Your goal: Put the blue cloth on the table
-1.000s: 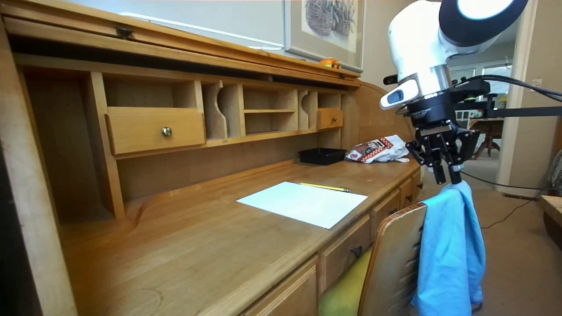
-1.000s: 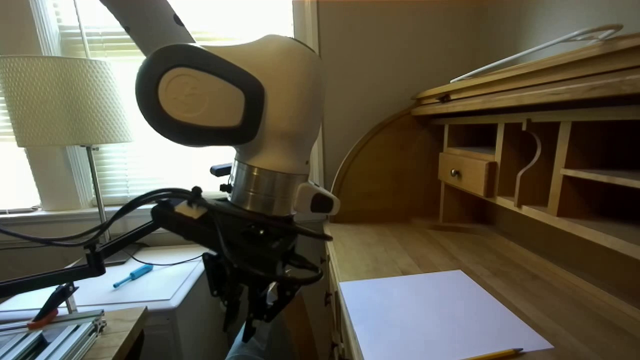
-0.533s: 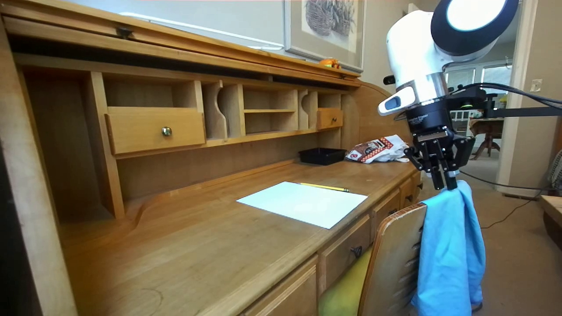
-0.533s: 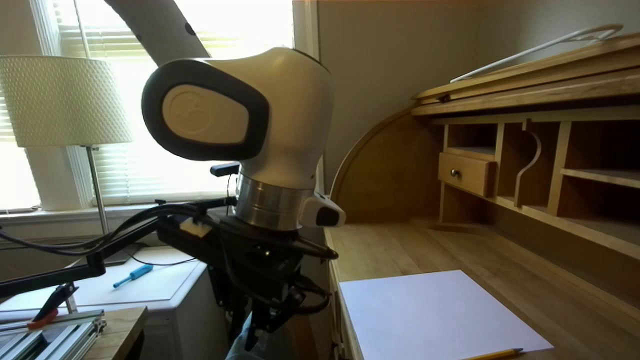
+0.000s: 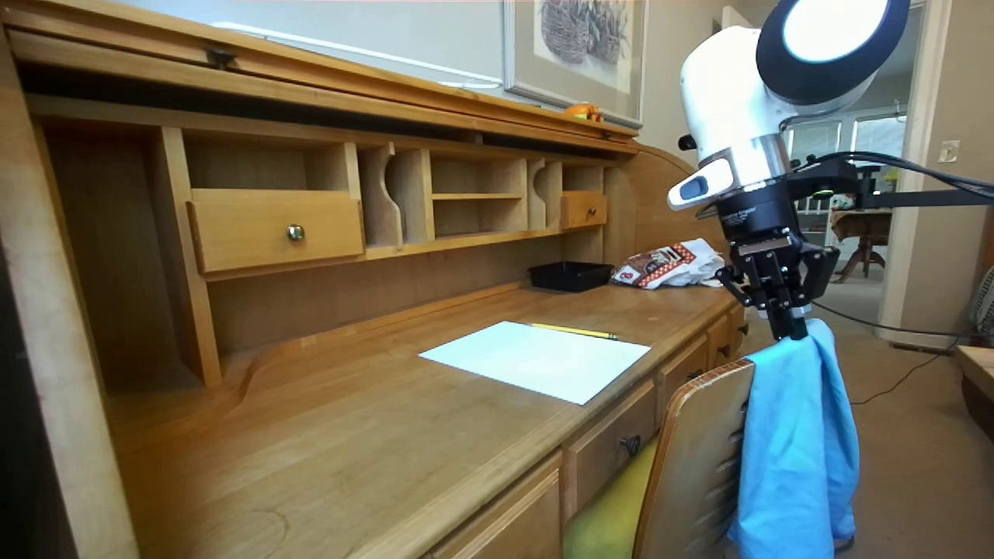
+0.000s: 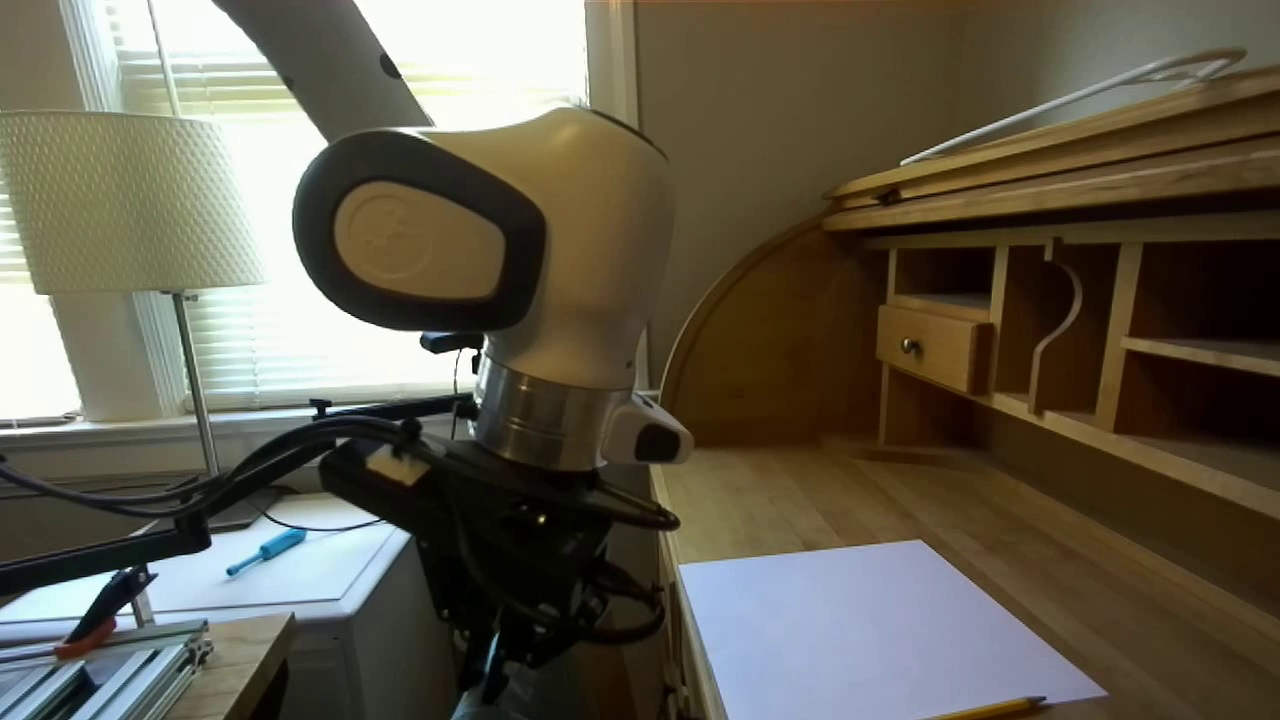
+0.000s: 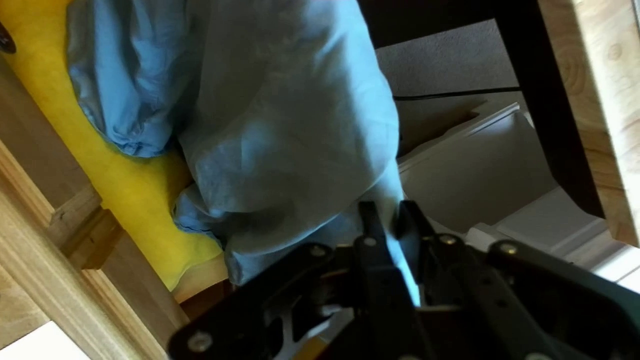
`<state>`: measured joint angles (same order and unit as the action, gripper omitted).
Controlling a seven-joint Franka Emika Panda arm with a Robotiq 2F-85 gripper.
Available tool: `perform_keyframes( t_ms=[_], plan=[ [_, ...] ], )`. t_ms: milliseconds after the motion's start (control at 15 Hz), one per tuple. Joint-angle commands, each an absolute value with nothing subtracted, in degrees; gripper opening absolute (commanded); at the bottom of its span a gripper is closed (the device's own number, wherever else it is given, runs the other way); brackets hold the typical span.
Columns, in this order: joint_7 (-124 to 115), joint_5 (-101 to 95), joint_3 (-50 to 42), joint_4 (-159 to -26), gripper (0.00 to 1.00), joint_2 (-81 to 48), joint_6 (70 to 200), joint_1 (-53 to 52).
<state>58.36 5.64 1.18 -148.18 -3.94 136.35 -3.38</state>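
The blue cloth (image 5: 796,458) is draped over the chair back and hangs down behind it in an exterior view. In the wrist view the creased cloth (image 7: 300,125) fills the upper middle, over the yellow seat. My gripper (image 5: 790,334) points down at the cloth's top edge. In the wrist view the gripper's fingers (image 7: 387,206) are close together, with a narrow strip of blue cloth between them. The exact grip at the tips is dark and blurred. The table (image 5: 311,435) is the wooden desk; it also shows in an exterior view (image 6: 780,500).
The wooden chair (image 5: 691,458) stands against the desk front. A white paper (image 5: 536,361), a yellow pencil (image 5: 575,331), a black tray (image 5: 571,276) and a bag (image 5: 672,265) lie on the desk. Another wooden tabletop (image 7: 600,100) is at the right of the wrist view.
The arm has lowered slightly and the fingertips have come down onto the cloth's top edge. The fingers have closed towards each other around it. The cloth has hardly moved.
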Motion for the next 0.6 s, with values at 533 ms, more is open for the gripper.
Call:
perform_keyframes(
  t_ms=[533],
  plan=[
    [63.7, 8.9, 2.6, -147.1, 0.27, -5.8, 134.6, -1.8]
  ],
)
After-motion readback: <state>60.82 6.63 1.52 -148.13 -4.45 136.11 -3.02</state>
